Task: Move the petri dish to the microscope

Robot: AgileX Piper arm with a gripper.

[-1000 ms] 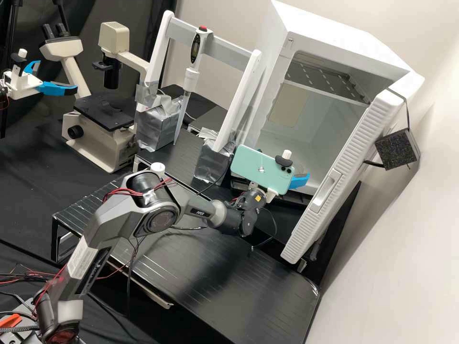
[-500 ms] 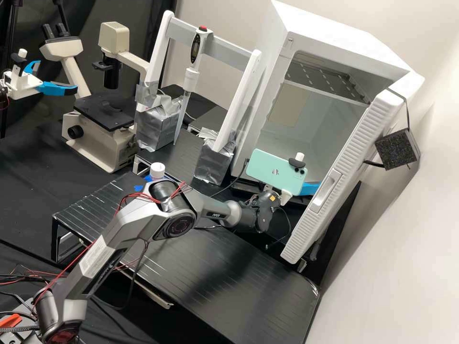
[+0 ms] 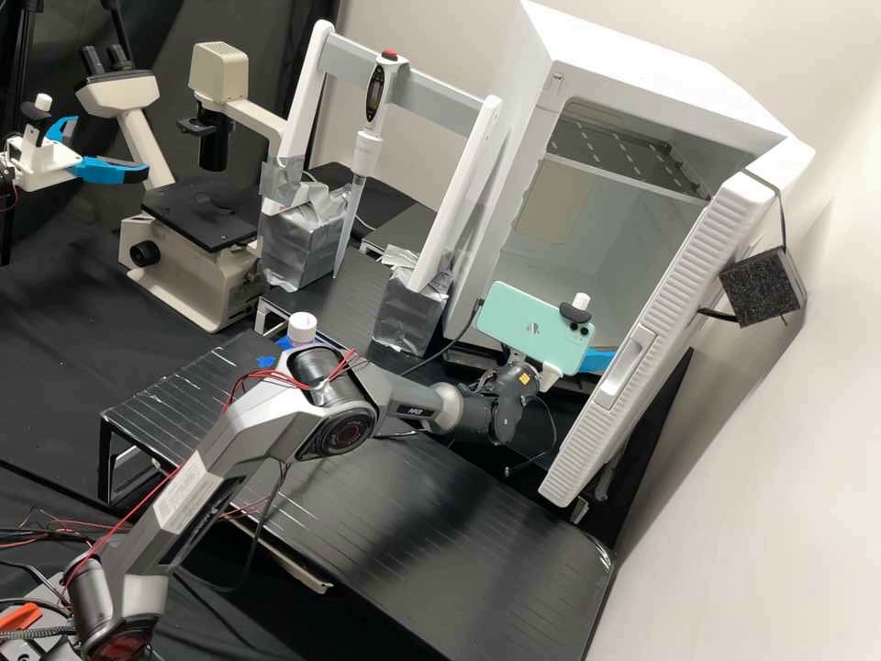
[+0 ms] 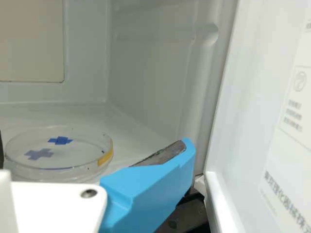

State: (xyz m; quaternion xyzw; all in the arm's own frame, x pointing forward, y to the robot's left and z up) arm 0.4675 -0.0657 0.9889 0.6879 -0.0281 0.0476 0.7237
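- High view, toward the left: the microscope [image 3: 197, 216], cream with a black stage, stands on the black cloth of the bench [image 3: 55, 340].
- Next comes the arm [image 3: 275, 418], rising from the lower left corner and bent at its elbow, its forearm pointing right toward the cabinet.
- Just behind the elbow stands a small bottle [image 3: 301, 328] with a white cap, upright, blue patches beside its base.
- Behind that, a white rack [image 3: 413, 78] has its feet wrapped in silver foil [image 3: 303, 243]; a pipette [image 3: 367, 151] hangs upright from its crossbar.
- Farther right, a mint green phone [image 3: 535, 328] is mounted over the arm's wrist, tilted.
- Just past the phone is the gripper [image 3: 598, 361], at the low front opening of the cabinet. Its jaws stand open; in the wrist view a grey pad [image 4: 167, 153] on one finger is bare.
- Dish [image 4: 58, 167], in the wrist view: clear and round, it lies flat on the cabinet floor near the gripper, with a yellow strip on its side and blue cross-shaped marks showing through.
- White cabinet [image 3: 633, 69], high view: a perforated shelf [image 3: 624, 151] spans its upper part.
- Rightmost, its door [image 3: 656, 335] stands open, a black block [image 3: 762, 286] beside it.
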